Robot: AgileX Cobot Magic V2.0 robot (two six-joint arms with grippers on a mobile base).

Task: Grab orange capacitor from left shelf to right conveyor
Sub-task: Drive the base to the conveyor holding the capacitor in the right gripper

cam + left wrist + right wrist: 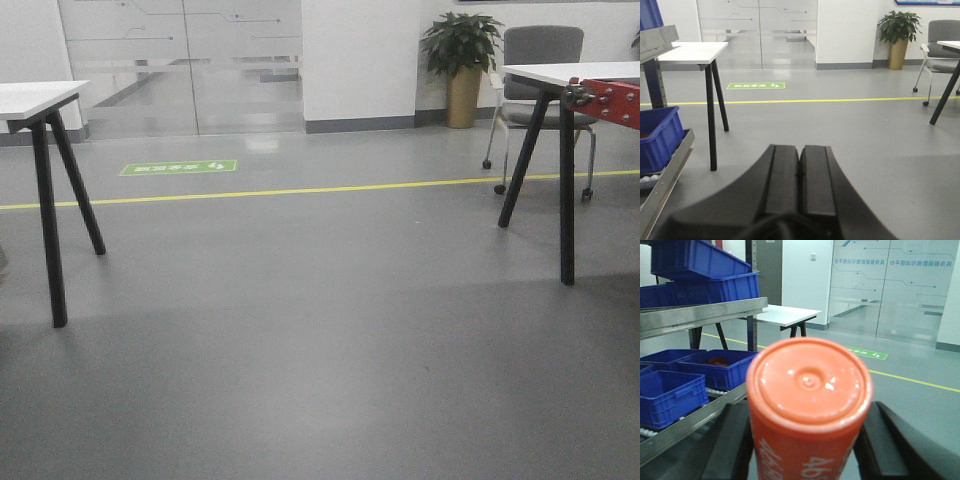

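In the right wrist view the orange capacitor (pixel 810 405) fills the middle, its flat lid toward the camera and white print on its side. My right gripper (pixel 807 440) is shut on it, a black finger (pixel 735 440) on each side. The steel left shelf (pixel 700 315) stands at the left, apart from the capacitor. In the left wrist view my left gripper (pixel 800 175) is shut and empty, its pads pressed together above the floor; the shelf's edge (pixel 665 175) shows at far left. The conveyor belt is out of view; only a red part (pixel 610 100) shows at the front view's right edge.
Blue bins (pixel 670 390) sit on the shelf's tiers. A white table (pixel 697 52) on black legs stands left, another (pixel 570 75) right with a grey chair (pixel 540 50) behind. A yellow floor line (pixel 300 190), potted plant (pixel 462 60) and glass doors lie ahead.
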